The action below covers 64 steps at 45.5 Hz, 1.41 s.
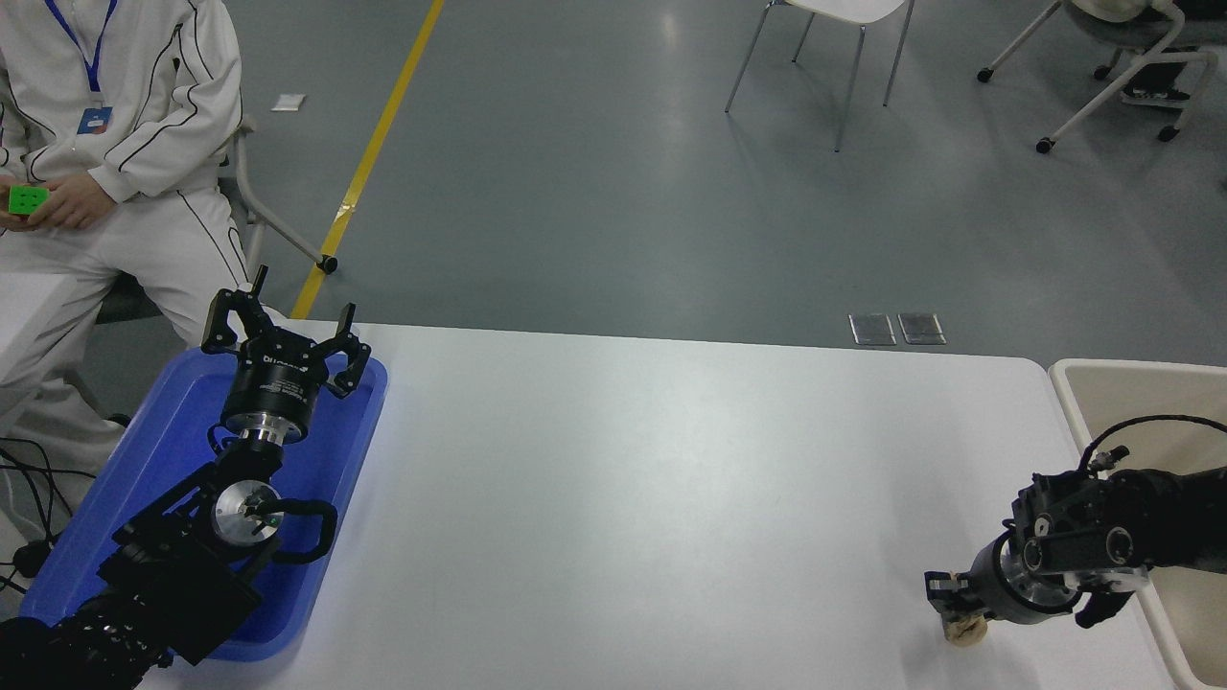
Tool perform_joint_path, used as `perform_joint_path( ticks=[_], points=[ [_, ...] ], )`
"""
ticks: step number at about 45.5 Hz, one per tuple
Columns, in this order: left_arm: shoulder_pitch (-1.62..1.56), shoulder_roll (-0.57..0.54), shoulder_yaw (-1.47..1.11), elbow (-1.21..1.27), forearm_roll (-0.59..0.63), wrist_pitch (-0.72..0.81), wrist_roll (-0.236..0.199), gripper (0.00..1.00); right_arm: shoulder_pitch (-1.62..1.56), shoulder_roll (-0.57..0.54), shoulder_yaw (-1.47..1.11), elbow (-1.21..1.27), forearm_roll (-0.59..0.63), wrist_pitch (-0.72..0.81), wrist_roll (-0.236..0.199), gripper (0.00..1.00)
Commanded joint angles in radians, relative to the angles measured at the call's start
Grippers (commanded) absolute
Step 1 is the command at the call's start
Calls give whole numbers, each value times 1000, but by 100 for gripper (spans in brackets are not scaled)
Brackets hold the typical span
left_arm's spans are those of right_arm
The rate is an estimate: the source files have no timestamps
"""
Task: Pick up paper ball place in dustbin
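Observation:
The paper ball (964, 630), a small tan wad, lies on the white table (623, 479) near its front right corner. My right gripper (949, 602) comes in from the right edge and sits right over the ball, closed on it and hiding part of it. The gripper grips the ball. The dustbin (1066, 385), beige with a cream rim, stands off the table's right end, close behind my right arm. My left gripper (285, 331) is parked open and empty over the blue tray (153, 431) at the lower left.
A person in white sits at the far left holding a green cube (27, 199). Chairs (824, 38) stand on the grey floor beyond the table. Cables hang at the left edge.

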Motion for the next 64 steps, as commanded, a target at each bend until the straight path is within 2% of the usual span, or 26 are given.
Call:
perform_joint_path(
  ticks=[1,32,41,50,64],
  points=[
    [0,0,-2,0,0,0,0,100,52,-21,-11,58,18,10,0,0],
    [0,0,-2,0,0,0,1,100,432,-105,-143,408,20,22,3,0],
    [0,0,0,0,0,0,0,100,572,-111,-166,425,29,184,5,0],
    [0,0,0,0,0,0,1,100,725,-125,-208,431,112,353,5,0],
    [0,0,0,0,0,0,0,100,937,-130,-227,434,118,595,5,0]
  ],
)
